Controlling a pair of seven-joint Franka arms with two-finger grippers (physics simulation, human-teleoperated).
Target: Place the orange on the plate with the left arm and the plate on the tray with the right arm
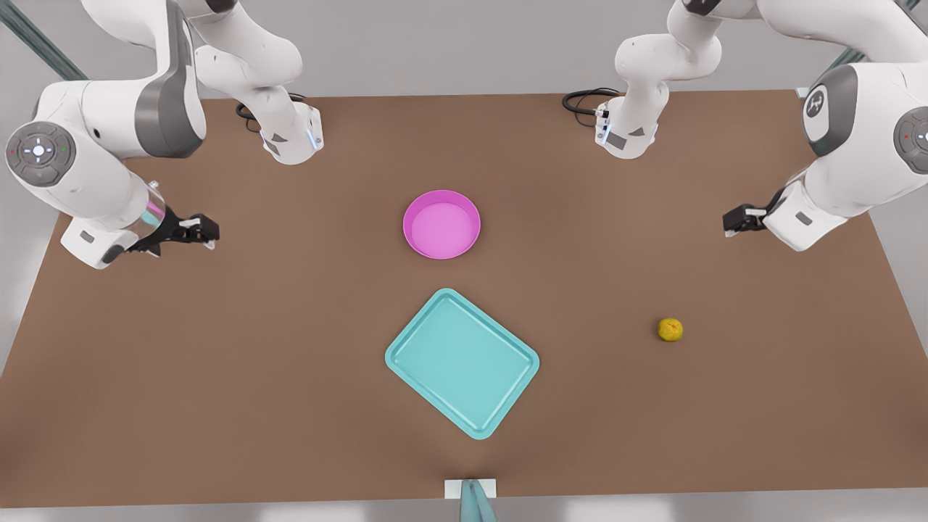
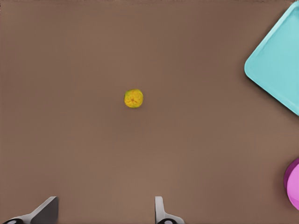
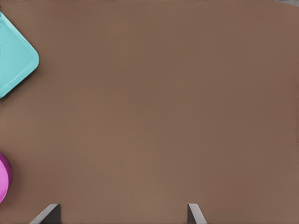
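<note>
The orange lies alone on the table toward the front view's right, well apart from the tray and the plate beyond it. Nearest is the left gripper, fingers spread wide and empty, with open room around the fruit. The right gripper waits at the front view's left, open and empty.

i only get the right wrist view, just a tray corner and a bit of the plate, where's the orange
Observer: The orange sits on the table at the front view's right, apart from the tray.
Operator: anything on the plate yet
Observer: No, the plate is empty and sits beside the tray, not touching it.
Operator: where are the grippers
Observer: The left gripper is open on the orange's side; the right gripper is open at the front view's left.
</note>
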